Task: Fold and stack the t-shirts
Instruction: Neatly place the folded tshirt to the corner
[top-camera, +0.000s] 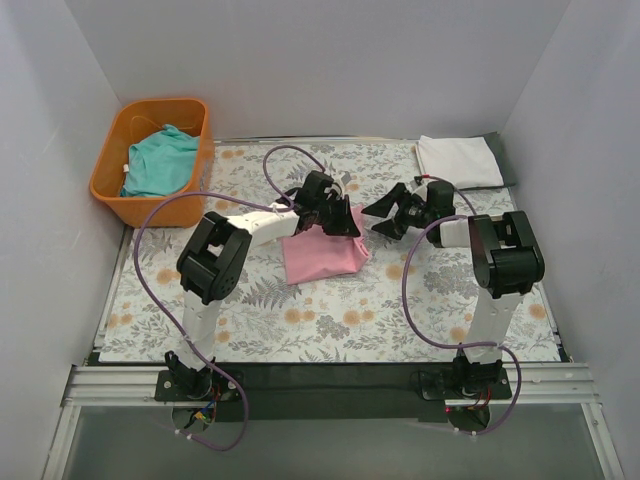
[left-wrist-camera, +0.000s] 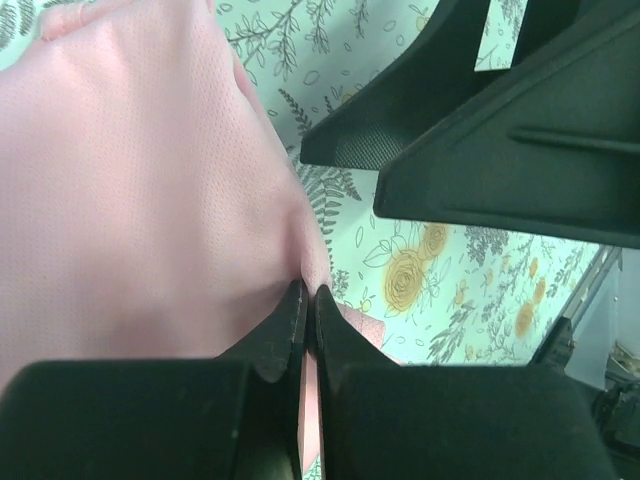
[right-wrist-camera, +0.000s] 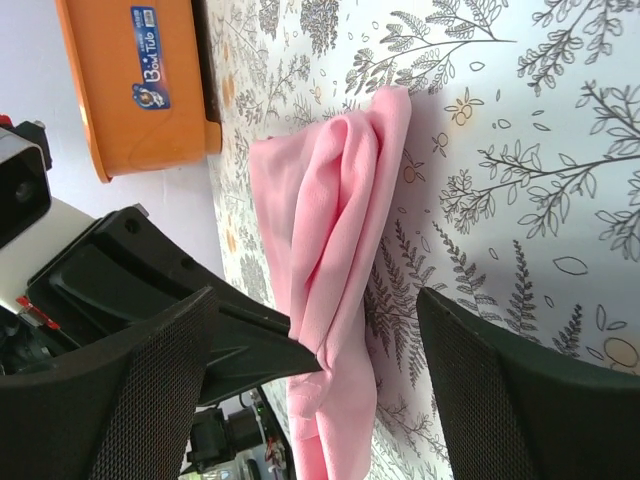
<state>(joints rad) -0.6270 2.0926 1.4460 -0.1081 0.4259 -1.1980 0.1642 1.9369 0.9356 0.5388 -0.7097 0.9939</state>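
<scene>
my L gripper (top-camera: 337, 216) was clamped tight on the pink t-shirt (top-camera: 320, 258) mid-table; my R gripper (top-camera: 388, 220) was wide open w/ nothing in it, just at the shirt's 3 o'clock

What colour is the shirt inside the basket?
The shirt is teal, clearest in the top external view.

Pink shirt (top-camera: 320, 262) bunched centrally, white shirt (top-camera: 457, 160) folded far-right, teal shirt (top-camera: 160, 162) in basket (top-camera: 104, 172)
</scene>
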